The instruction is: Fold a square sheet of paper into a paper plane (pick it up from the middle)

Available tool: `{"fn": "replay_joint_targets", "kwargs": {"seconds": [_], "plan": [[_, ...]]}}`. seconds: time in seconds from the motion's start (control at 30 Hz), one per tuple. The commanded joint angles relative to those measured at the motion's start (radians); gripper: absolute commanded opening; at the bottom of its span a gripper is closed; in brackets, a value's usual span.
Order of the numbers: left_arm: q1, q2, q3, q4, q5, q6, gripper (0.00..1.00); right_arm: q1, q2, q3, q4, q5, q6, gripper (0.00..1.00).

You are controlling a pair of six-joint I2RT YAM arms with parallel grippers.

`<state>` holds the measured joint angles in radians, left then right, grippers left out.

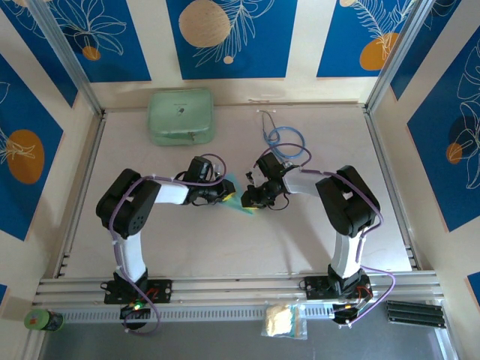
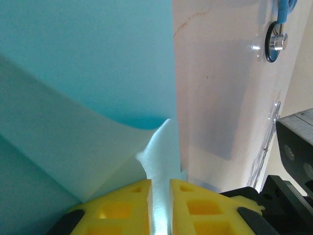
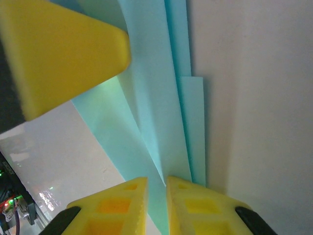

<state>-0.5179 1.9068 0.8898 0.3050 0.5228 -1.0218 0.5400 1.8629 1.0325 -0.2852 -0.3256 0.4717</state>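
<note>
Yellow fingers (image 2: 122, 210) of the left gripper (image 2: 160, 193) sit closest to the left wrist camera. They are slightly apart, with a crumpled tab of the paper (image 2: 88, 63) between them. Beyond them the cyan sheet fans out wide, with one pale layer curling up toward the gap.

On the right wrist camera, the right gripper (image 3: 156, 193) has its fingers almost touching. Long, narrow folded layers of the paper (image 3: 156, 122) run straight into the slit between them, but it is not clamped on the sheet. The layers lie stepped, each edge a little past the last, over the pale table (image 3: 254, 122).

From above, both arms bend inward and meet at the middle of the table (image 1: 225, 247). The left gripper (image 1: 225, 193) comes in from the left and the right gripper (image 1: 253, 199) from the right. The paper (image 1: 240, 199) shows as a small cyan patch between them. Whether it touches the table I cannot tell.

A mint-green case (image 1: 181, 116) lies far and left of centre. A stethoscope (image 1: 285, 139) lies far and a little right of centre, just beyond the right wrist. Its chest piece (image 2: 274, 41) shows on the left wrist camera, well apart from the paper.
</note>
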Motion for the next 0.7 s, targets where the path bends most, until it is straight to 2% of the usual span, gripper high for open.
{"fn": "replay_joint_targets", "kwargs": {"seconds": [0.0, 0.23, 0.67], "plan": [[-0.005, 0.015, 0.014, -0.042, -0.025, 0.014, 0.18, -0.008, -0.061, 0.007, -0.052, -0.041, -0.007, 0.19], [-0.004, 0.014, 0.005, -0.045, -0.027, 0.017, 0.18, -0.008, -0.097, -0.041, -0.071, -0.06, 0.013, 0.19], [-0.004, 0.029, 0.006, -0.064, -0.034, 0.012, 0.18, -0.009, -0.053, -0.067, -0.07, -0.025, 0.01, 0.19]]}}
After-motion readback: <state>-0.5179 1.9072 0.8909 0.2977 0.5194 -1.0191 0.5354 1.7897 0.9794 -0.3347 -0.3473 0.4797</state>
